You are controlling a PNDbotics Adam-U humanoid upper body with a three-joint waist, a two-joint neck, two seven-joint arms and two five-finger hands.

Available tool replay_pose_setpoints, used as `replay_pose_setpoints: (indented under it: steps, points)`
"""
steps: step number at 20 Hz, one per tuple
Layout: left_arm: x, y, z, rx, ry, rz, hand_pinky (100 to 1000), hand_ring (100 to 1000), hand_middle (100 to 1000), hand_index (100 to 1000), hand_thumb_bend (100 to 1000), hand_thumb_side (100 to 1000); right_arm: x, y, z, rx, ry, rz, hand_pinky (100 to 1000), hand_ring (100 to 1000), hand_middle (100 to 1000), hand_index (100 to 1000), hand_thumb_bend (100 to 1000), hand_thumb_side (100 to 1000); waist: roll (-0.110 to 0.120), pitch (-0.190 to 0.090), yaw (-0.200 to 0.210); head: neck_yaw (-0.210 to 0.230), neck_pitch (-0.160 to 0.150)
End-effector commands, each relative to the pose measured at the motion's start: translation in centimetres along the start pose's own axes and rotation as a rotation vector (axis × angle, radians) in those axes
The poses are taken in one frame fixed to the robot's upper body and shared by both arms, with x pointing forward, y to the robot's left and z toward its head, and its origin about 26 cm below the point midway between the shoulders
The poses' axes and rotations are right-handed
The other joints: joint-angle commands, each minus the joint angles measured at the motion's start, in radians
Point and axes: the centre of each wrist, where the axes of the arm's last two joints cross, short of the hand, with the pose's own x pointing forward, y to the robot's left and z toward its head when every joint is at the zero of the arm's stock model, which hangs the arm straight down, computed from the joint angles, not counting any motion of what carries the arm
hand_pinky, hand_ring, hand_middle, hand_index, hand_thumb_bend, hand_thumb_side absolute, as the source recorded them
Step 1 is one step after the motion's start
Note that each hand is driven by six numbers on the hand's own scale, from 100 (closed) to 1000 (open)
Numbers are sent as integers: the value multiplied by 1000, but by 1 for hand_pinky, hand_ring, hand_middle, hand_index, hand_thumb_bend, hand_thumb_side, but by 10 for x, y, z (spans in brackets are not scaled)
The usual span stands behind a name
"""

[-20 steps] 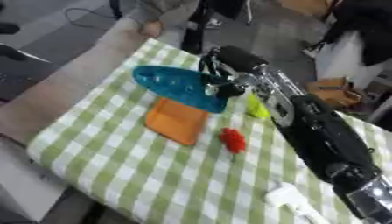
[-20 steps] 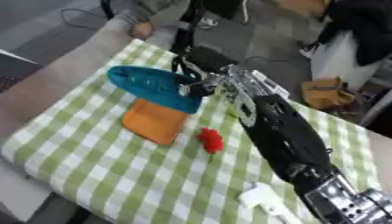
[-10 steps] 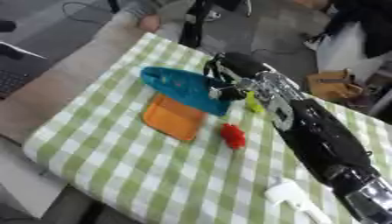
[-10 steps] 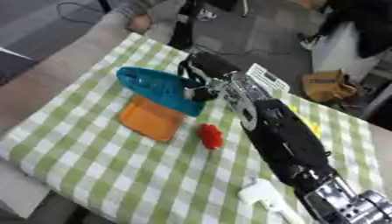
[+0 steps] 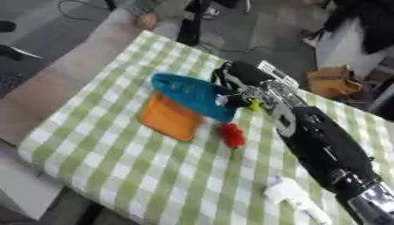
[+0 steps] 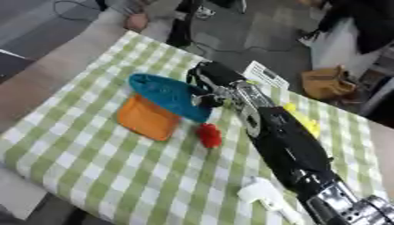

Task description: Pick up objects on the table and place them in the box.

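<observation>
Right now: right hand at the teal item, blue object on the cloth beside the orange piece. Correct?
Not quite. The small object beside the orange piece is red, not blue, as the left eye view shows. The right hand is at the teal item.

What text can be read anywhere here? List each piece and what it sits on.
None can be read.
The white sheet at the table's far edge, beside the right hand, carries dark marks, too blurred to read.
The teal item, orange item and red item show no lettering.
</observation>
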Motion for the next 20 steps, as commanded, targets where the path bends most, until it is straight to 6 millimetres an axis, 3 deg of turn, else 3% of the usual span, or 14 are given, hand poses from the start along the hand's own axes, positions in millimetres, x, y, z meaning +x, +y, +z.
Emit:
replay_pose_setpoints:
  steps: [1, 17, 20]
  points:
    - [9, 2, -8, 3, -45, -3, 519, 726, 791, 814, 161, 1000, -6, -9, 0, -20, 12, 16, 110, 309, 391, 447, 100, 100, 12, 8, 0, -5, -13]
    - [12, -1, -12, 0, -62, 9, 515, 726, 790, 813, 161, 1000, 1, -14, -6, -53, -6, 20, 117, 313, 405, 461, 100, 100, 4, 29, 18, -15, -24]
    - [12, -1, -12, -1, -64, 12, 514, 723, 790, 813, 161, 1000, 2, -16, -6, -59, -10, 22, 158, 346, 455, 509, 100, 100, 3, 31, 20, -19, -25]
